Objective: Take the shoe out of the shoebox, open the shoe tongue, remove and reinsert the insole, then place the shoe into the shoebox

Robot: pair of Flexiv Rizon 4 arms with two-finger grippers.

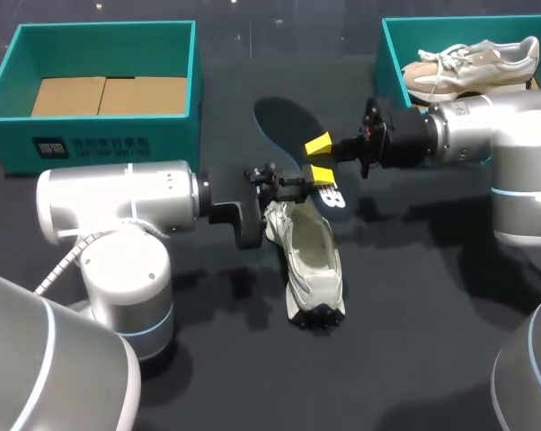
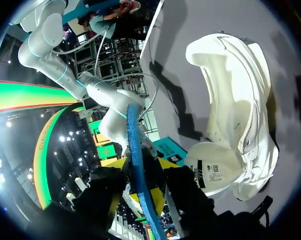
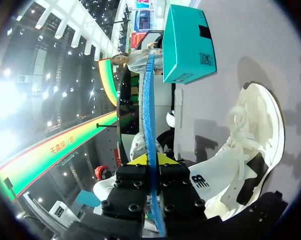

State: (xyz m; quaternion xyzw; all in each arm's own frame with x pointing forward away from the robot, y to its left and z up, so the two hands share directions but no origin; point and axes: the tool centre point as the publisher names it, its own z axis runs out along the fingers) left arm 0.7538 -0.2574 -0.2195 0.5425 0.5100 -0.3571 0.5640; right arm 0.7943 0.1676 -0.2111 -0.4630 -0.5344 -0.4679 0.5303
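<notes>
- The right end effector is pinching the insole from both faces, near its printed end. The rest of the sole sticks out ahead of it, clear of the counter.
- The left end effector is in the air well above the shoe with the insole's edge running through it. It is not clamped on the insole but spread around it.
- The shoe lies on the counter under and beside both end effectors. Its opening is toward them and its tongue is pulled back.
- The insole is out of the shoe, so I judge the step in hand to be feeding it back in.
- To do that well, hold the right pinch firm and tilt the insole so its broad front end leads into the mouth. As it is held now, the printed end is the one nearer the shoe, but it needs no turning first.
- The left arm is best used to pin the shoe and hold the tongue clear. Otherwise the shoe will likely skid as the sole is pushed in.
- Slide the insole in flat along the shoe's floor. A thin, bendy sole like this could fold or catch at the heel.
- For the last step, the left box holds only cardboard, while the right box already holds a second shoe.
</notes>
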